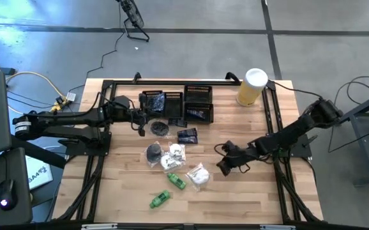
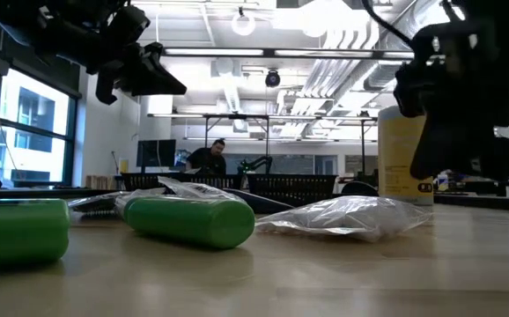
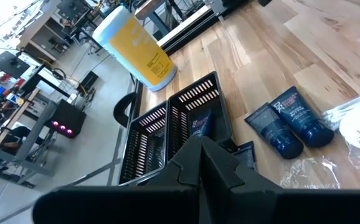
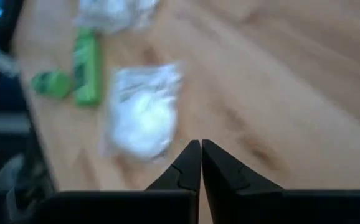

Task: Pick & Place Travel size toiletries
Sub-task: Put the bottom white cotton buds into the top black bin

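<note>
Right gripper point(image 1: 223, 168), fingers closed on nothing, hovers just beside a white sachet point(image 1: 198, 176), seemingly untouched, green tubes point(image 1: 175, 181) beyond.

You see two matte black jointed arms; each hand, left hand point(image 3: 200, 163) and right hand point(image 4: 201, 163), ends in two tapered dark fingers.

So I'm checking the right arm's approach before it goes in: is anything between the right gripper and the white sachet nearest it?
Nothing visible. The right gripper, shut and empty, sits just right of the white sachet, with only bare table between them.
</note>
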Robot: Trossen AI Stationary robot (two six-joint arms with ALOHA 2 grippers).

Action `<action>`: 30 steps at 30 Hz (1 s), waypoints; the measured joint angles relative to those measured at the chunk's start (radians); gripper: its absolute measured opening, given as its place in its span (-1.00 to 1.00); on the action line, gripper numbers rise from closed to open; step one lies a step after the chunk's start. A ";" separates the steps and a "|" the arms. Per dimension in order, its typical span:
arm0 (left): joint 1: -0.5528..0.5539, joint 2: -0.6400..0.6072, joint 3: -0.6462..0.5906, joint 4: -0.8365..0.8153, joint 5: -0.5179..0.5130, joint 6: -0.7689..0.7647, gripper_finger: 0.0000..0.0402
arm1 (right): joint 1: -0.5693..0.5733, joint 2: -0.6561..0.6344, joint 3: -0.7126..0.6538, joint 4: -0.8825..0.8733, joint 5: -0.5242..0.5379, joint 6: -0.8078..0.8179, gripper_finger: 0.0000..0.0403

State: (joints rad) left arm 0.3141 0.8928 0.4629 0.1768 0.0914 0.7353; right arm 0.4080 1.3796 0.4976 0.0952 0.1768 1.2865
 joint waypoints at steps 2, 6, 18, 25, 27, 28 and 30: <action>0.000 0.000 0.000 0.000 0.000 0.000 -1.00 | -0.009 0.004 0.002 0.014 0.019 0.050 -0.95; 0.000 0.000 0.000 0.000 0.000 0.000 -1.00 | -0.018 0.006 0.001 0.018 0.028 0.075 -0.87; 0.000 0.000 0.000 0.000 0.000 0.000 -1.00 | -0.037 0.019 0.001 0.091 -0.001 0.102 0.14; 0.000 0.000 0.000 0.000 0.000 0.000 -1.00 | -0.084 0.115 0.002 0.219 -0.051 0.050 0.25; 0.000 0.000 0.000 0.000 0.000 0.000 -1.00 | -0.097 0.151 0.002 0.243 -0.056 0.049 0.21; 0.000 0.000 0.000 0.000 0.000 0.000 -1.00 | -0.102 0.168 0.002 0.258 -0.065 0.049 0.20; 0.000 0.000 0.000 0.000 0.000 0.000 -1.00 | -0.112 0.208 0.002 0.312 -0.092 0.048 0.16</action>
State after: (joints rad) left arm 0.3141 0.8928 0.4629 0.1768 0.0917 0.7353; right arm 0.2963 1.5874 0.4995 0.4068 0.0852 1.3350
